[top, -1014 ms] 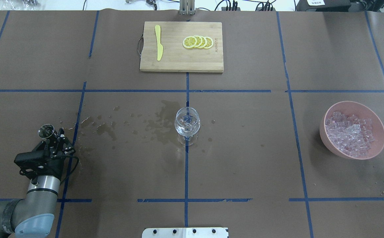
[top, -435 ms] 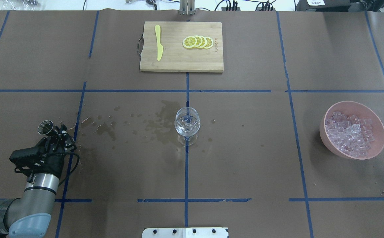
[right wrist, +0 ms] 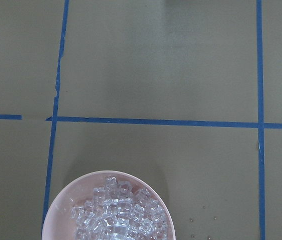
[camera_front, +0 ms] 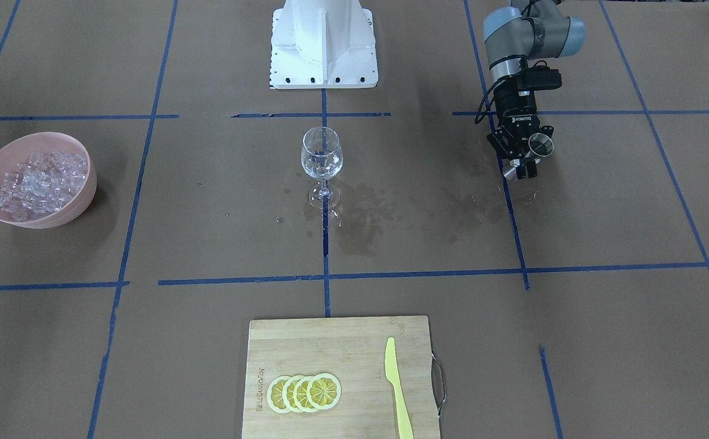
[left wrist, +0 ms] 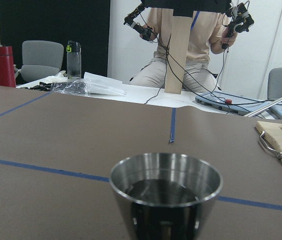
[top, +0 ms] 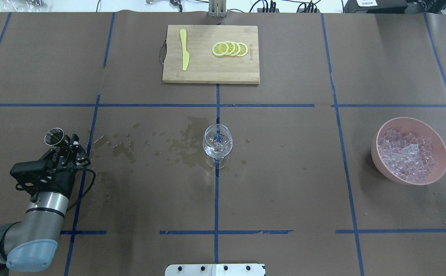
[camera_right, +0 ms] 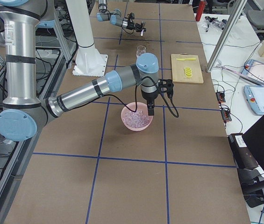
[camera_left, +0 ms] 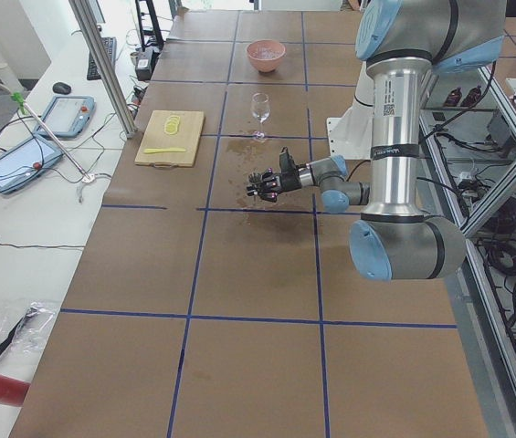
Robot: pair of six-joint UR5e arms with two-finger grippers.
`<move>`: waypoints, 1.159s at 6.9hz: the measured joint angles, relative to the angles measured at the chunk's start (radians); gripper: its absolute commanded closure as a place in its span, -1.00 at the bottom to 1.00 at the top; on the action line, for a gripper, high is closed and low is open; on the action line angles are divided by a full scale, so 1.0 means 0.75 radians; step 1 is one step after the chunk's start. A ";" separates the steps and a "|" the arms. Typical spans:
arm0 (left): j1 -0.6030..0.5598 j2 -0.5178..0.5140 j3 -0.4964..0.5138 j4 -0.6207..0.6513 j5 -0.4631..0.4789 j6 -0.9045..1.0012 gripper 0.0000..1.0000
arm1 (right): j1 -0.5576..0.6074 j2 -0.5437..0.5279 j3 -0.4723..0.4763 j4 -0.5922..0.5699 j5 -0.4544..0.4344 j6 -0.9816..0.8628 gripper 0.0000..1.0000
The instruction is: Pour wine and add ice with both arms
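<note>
My left gripper is shut on a small steel cup at the table's left. It holds the cup upright above the surface. The left wrist view shows dark liquid in the cup. The front view shows this gripper and cup too. A clear wine glass stands at the table's centre, far right of the cup. The ice fills a pink bowl at the right. My right gripper hangs over that bowl; I cannot tell whether it is open. The right wrist view shows ice below.
A wooden cutting board with lemon slices and a yellow knife lies at the far middle. Wet stains spread between the cup and the glass. The white pedestal base stands at the near edge.
My left gripper has carried the steel cup a little farther from the robot's edge. The glass and the bowl have not moved.
</note>
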 measured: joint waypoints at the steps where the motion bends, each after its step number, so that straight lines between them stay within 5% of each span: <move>1: -0.033 -0.005 -0.020 -0.098 -0.001 0.150 1.00 | 0.000 0.000 0.000 0.000 0.001 0.000 -1.00; 4: -0.091 -0.133 -0.035 -0.275 -0.010 0.491 1.00 | -0.006 0.000 -0.007 0.000 0.002 0.000 -1.00; 8: -0.097 -0.327 -0.093 -0.296 -0.036 0.784 1.00 | -0.024 0.000 -0.025 0.001 -0.002 0.002 -1.00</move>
